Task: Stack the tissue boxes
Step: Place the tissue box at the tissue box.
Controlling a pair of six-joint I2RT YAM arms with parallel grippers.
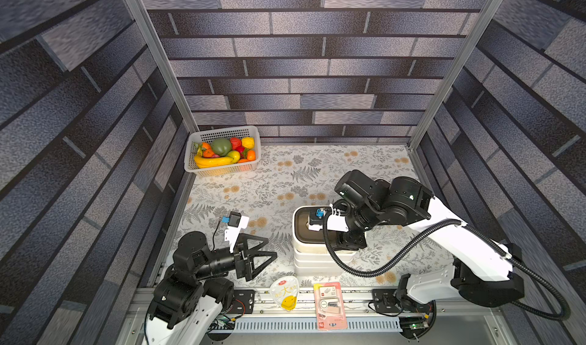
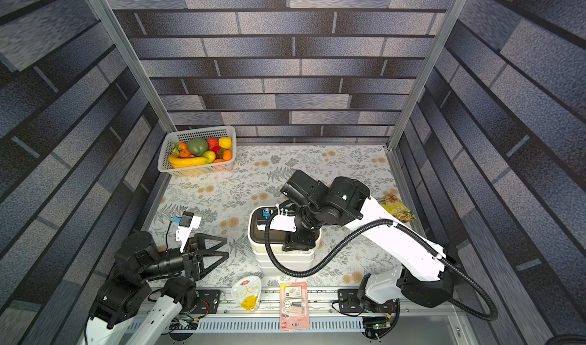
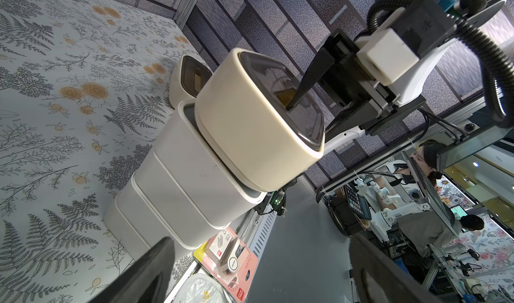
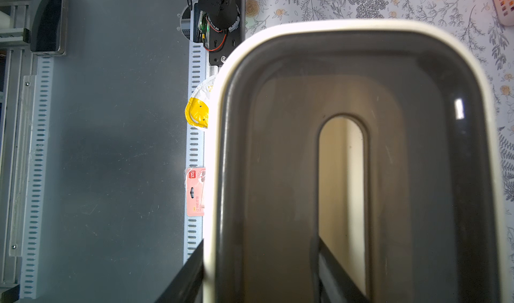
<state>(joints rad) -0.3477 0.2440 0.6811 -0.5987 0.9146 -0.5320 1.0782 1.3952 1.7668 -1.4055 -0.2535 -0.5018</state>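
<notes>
Stack: white rectangular tissue boxes [image 2: 287,261] piled mid-tabletop, toward the near edge.
Top box: cream rounded box with a dark brown lid [image 2: 258,232], uppermost on the pile.
Right gripper [image 2: 298,243]: down on the top box's right part, fingers hidden beneath the wrist.
Left gripper [image 2: 227,248]: spread wide, empty, high over the floral tabletop [image 2: 317,169], left of the pile.
Far left corner: white perforated plastic basket [image 2: 196,170] of fruit.
</notes>
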